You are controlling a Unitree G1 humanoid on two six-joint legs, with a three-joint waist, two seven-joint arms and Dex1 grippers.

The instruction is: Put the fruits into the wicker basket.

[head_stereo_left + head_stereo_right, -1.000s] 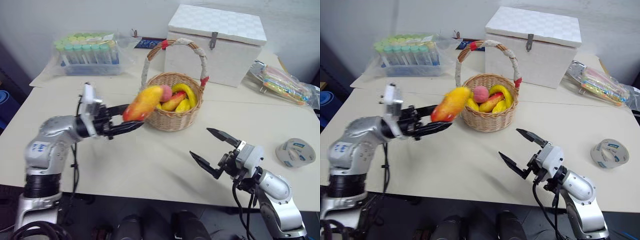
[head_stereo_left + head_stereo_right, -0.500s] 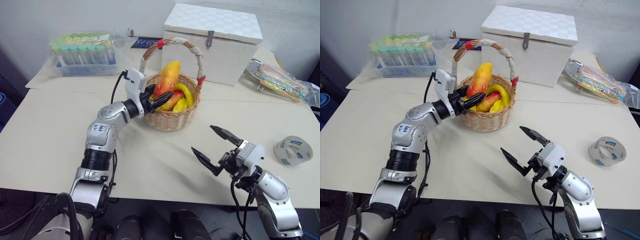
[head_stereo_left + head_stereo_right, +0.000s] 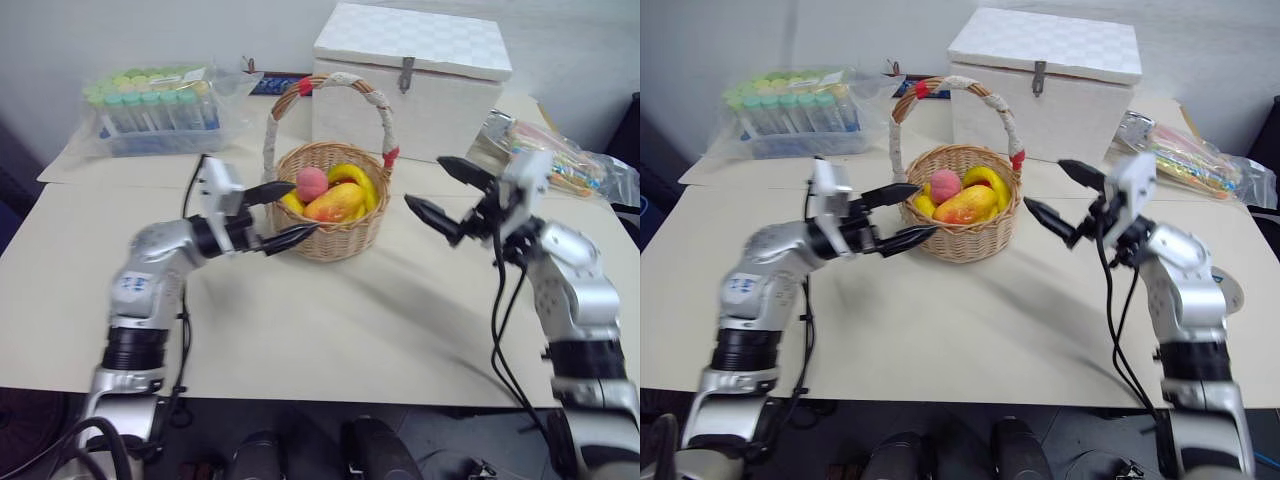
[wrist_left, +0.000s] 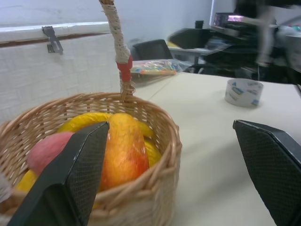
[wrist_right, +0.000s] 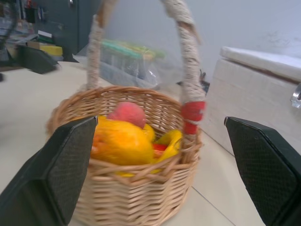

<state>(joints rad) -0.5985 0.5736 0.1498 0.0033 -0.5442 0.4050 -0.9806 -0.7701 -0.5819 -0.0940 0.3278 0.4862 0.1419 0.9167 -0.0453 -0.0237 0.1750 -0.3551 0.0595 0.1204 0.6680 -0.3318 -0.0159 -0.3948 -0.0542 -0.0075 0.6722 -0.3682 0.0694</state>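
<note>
Now the mango (image 3: 336, 203) and the peach (image 3: 312, 184) lie inside the wicker basket (image 3: 330, 238) at upper centre, while the left gripper (image 3: 288, 212) and right gripper (image 3: 440, 192) flank it, jaws wide open and empty.

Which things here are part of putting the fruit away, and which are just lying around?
Part of the job:
- mango, in the basket
- peach, in the basket
- wicker basket

Just lying around:
- white lidded box
- tape roll
- rack of capped tubes in plastic
- bagged items beside the box
</note>
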